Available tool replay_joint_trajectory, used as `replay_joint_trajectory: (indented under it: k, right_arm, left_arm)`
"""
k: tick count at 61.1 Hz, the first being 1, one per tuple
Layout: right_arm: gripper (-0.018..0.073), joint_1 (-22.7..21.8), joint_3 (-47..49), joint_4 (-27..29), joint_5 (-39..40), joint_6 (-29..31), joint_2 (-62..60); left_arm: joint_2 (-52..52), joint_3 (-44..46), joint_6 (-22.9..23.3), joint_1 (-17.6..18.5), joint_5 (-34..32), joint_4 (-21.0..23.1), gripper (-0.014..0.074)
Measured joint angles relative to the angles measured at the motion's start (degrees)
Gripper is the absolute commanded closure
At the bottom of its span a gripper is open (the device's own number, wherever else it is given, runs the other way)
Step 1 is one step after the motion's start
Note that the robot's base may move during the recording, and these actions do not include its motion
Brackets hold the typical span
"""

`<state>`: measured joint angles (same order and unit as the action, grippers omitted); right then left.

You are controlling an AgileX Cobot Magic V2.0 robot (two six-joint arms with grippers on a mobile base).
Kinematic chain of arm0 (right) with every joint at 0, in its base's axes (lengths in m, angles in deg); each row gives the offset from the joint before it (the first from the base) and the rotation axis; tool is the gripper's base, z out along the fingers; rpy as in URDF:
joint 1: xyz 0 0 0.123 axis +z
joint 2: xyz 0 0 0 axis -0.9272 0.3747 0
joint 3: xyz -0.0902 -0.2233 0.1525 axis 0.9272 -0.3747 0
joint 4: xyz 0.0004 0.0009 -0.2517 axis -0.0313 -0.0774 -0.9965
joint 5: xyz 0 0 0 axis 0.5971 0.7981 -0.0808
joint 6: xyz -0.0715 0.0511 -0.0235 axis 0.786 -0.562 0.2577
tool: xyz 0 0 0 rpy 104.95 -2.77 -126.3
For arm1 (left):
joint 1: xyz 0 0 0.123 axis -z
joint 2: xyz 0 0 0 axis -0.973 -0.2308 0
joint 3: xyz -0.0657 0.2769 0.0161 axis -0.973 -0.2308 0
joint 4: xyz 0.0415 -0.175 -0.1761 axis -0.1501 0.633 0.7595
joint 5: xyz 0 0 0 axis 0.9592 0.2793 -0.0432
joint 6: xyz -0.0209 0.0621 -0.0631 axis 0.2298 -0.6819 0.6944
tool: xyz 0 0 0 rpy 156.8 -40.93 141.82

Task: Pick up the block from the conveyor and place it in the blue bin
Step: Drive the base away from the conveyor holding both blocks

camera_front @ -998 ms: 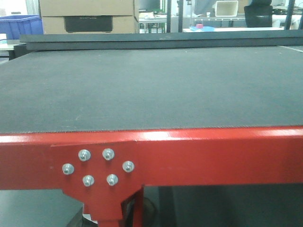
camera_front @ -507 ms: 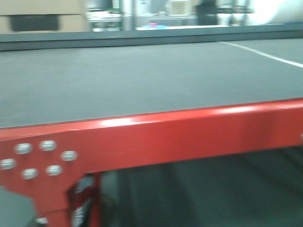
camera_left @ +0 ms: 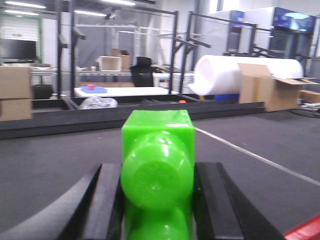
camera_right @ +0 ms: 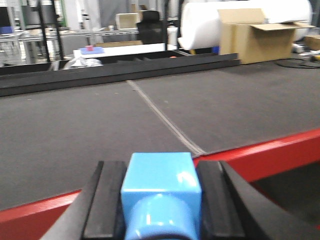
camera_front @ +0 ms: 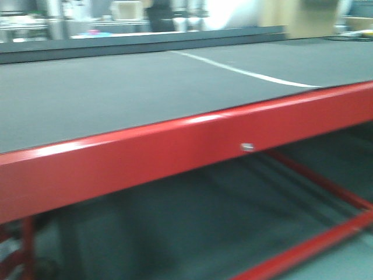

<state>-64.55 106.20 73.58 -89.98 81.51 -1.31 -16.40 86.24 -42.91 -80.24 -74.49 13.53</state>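
Pinches a green block in the left end effector, low over the dark grey conveyor. Clamps the blue block in the right end effector, at the belt's near edge, above the red frame.

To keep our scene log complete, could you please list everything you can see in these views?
conveyor: one, dark grey belt, foreground of every view.
red frame: one, glossy red, along the belt's near edge.
seam line: one, pale, crossing the belt.
blue block: one, bright blue, between the right hand's fingers.
green block: one, bright green, between the left hand's fingers.
white roll: one, white, beyond the belt.
cardboard boxes: several, brown, beyond the belt.
left hand: one, black, shut on the green block.
right hand: one, black, shut on the blue block.
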Motion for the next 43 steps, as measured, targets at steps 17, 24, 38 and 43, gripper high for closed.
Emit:
replay_joint_trajectory:
  k: [17, 24, 38, 43]
  right_arm:
    - [0.0721, 0.00, 0.00, 0.00, 0.00, 0.00, 0.00]
    - [0.0721, 0.00, 0.00, 0.00, 0.00, 0.00, 0.00]
    - [0.0721, 0.00, 0.00, 0.00, 0.00, 0.00, 0.00]
    - [0.0721, 0.00, 0.00, 0.00, 0.00, 0.00, 0.00]
  left_arm:
    - [0.00, 0.00, 0.00, 0.00, 0.00, 0.00, 0.0707]
    - [0.00, 0.00, 0.00, 0.00, 0.00, 0.00, 0.0707]
    - [0.00, 0.00, 0.00, 0.00, 0.00, 0.00, 0.0707]
    - [0.00, 0.00, 0.00, 0.00, 0.00, 0.00, 0.0707]
